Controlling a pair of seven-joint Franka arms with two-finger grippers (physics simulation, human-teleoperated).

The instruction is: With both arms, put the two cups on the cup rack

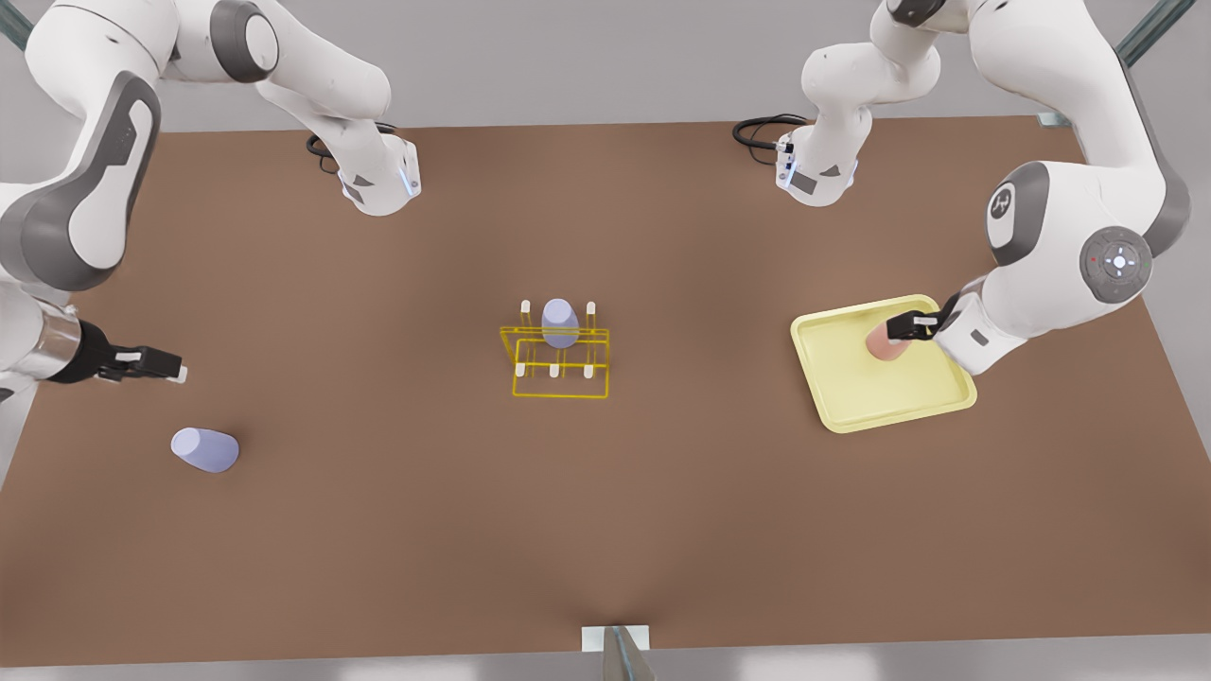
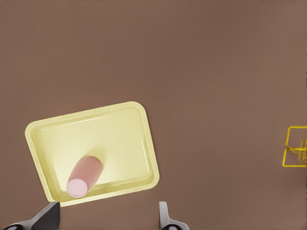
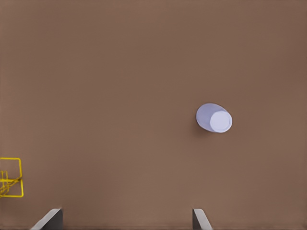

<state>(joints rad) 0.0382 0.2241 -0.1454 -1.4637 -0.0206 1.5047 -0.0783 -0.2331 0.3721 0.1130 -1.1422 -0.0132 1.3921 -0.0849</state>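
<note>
Front view has my left tool (image 1: 906, 326) spread over the salmon cup (image 1: 887, 344) standing upside down in the tray (image 1: 851, 402). My right tool (image 1: 180, 369) waits wide near the lavender cup (image 1: 204, 449); neither cup should roll away.

Count, front view:
- Arms: 2, white, each with one black gripper: left gripper (image 1: 910, 326), right gripper (image 1: 151, 364).
- Cups: 3 in all. Lavender, 2: one on the rack (image 1: 560, 323), one standing upside down on the table (image 1: 204, 449). Pink cup (image 1: 887, 344): 1.
- Yellow wire rack (image 1: 558, 364): 1.
- Pale-yellow tray (image 1: 880, 397): 1.
- Brown table (image 1: 605, 530): 1.
</note>
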